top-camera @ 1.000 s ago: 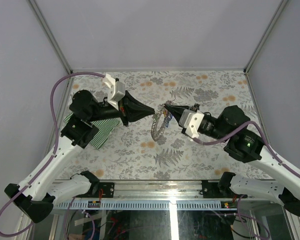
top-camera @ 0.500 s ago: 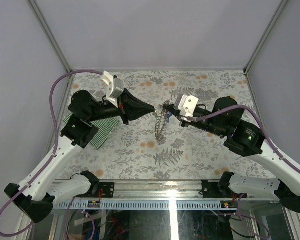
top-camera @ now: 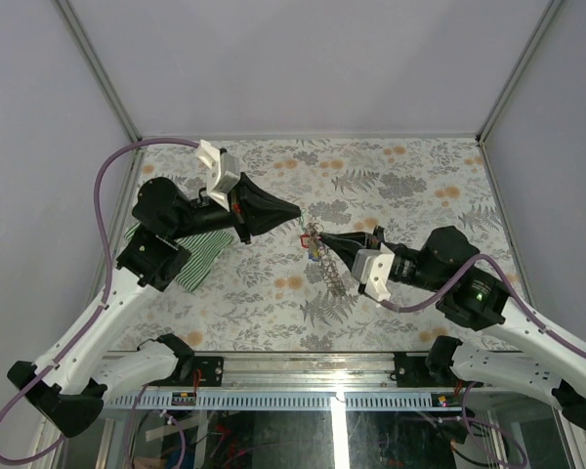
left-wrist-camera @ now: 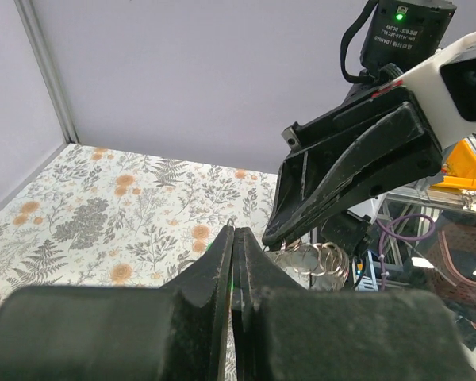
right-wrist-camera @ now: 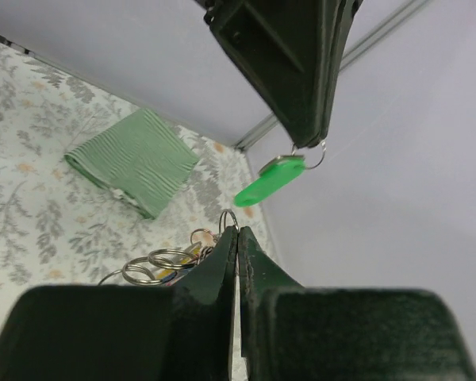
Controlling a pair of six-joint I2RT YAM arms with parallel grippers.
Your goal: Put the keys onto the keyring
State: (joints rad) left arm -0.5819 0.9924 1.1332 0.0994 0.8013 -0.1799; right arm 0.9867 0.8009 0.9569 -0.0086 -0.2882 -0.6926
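My left gripper (top-camera: pixel 298 211) is shut on the small ring of a green key (right-wrist-camera: pixel 271 181), which dangles under its tip above the table. Just right of it and nearer, my right gripper (top-camera: pixel 322 237) is shut on one ring (right-wrist-camera: pixel 230 217) of the keyring (top-camera: pixel 330 269). The keyring is a strand of linked metal rings (right-wrist-camera: pixel 154 261) trailing toward the near right. Yellow, blue and red key heads show among those rings. The two tips stand a few centimetres apart. In the left wrist view the rings (left-wrist-camera: pixel 317 258) hang under the right gripper's black fingers (left-wrist-camera: pixel 357 167).
A green-and-white striped cloth (top-camera: pixel 190 252) lies folded on the floral table cover at the left, partly under the left arm. The purple cables loop beside both arms. Grey walls close in the table's far and side edges.
The right arm has swung toward the near edge and turned, dragging the keyring's long narrow strand into a slant toward the near right. The left gripper has hardly moved.
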